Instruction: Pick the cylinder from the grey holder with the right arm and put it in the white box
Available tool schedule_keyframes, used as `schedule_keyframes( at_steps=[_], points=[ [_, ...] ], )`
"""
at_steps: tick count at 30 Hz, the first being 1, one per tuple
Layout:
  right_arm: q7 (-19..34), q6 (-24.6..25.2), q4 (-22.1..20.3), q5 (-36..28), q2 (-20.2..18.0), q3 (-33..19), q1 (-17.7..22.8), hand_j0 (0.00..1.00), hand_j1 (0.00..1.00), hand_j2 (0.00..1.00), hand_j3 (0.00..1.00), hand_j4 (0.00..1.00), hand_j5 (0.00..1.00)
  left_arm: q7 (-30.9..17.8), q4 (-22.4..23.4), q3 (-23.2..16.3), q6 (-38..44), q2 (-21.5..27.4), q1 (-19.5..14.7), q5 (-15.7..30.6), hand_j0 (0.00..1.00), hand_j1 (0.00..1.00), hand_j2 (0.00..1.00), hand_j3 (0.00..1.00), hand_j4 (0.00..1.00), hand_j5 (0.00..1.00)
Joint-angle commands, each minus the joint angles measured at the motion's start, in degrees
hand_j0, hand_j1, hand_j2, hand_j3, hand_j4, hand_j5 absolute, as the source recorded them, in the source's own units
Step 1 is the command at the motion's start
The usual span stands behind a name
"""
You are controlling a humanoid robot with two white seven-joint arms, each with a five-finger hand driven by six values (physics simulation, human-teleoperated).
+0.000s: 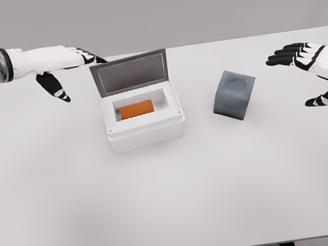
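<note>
Placement judged done | orange cylinder (136, 110) seen lying inside the white box (145, 130), lid raised, near the table's far edge | grey holder (234, 93) beside it | right hand (314, 71) spread, empty | left hand (64, 65) spread, empty | only withdrawal judged outstanding

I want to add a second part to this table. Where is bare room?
The whole near half, in front of the white box and grey holder, is bare. Tightest is the strip between those two, and between the holder and the right hand.
</note>
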Motion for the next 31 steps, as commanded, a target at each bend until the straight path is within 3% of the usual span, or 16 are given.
schedule_keyframes(
  at_steps=[1,16,18,21,23,26,28,31],
  points=[
    [0.0,0.2,0.0,-0.4,0.0,0.0,0.0,1.00,1.00,1.00,1.00,1.00,1.00,0.0,-0.6,0.0,-1.2,0.1,0.0,0.1,1.00,1.00,1.00,1.00,1.00,1.00],
    [0.0,0.2,0.2,-0.4,0.0,0.0,-0.1,1.00,1.00,1.00,1.00,1.00,1.00,0.0,-1.3,0.9,-4.8,0.8,-0.6,-0.1,1.00,1.00,1.00,1.00,1.00,1.00],
    [0.0,0.2,0.3,-0.4,0.0,0.0,-0.1,1.00,1.00,1.00,1.00,1.00,1.00,0.0,-4.7,4.2,-6.7,2.8,0.3,1.4,1.00,1.00,1.00,1.00,1.00,1.00],
    [0.0,0.2,0.3,-0.4,0.0,0.0,-0.1,1.00,1.00,1.00,1.00,1.00,1.00,0.0,-8.9,5.3,-7.8,9.9,1.6,11.1,1.00,1.00,1.00,1.00,1.00,1.00],
    [0.0,0.2,0.2,-0.4,0.0,0.0,-0.1,1.00,1.00,1.00,1.00,1.00,1.00,0.0,-12.5,5.4,-7.8,15.9,4.7,19.5,1.00,1.00,1.00,1.00,1.00,1.00],
    [0.0,0.2,0.3,-0.4,0.0,0.0,-0.1,1.00,1.00,1.00,1.00,1.00,1.00,0.0,-16.7,5.5,-7.8,23.9,7.8,27.4,1.00,1.00,1.00,1.00,1.00,1.00],
    [0.0,0.2,0.3,-0.4,0.0,0.0,-0.1,1.00,1.00,1.00,1.00,1.00,1.00,0.0,-17.7,5.4,-7.8,27.0,11.2,28.9,1.00,1.00,1.00,1.00,1.00,1.00],
    [0.0,0.2,0.3,-0.4,0.0,0.0,-0.1,1.00,1.00,1.00,1.00,1.00,1.00,0.0,-17.5,5.5,-7.8,27.7,16.3,29.1,1.00,1.00,1.00,1.00,1.00,1.00]
  ],
)
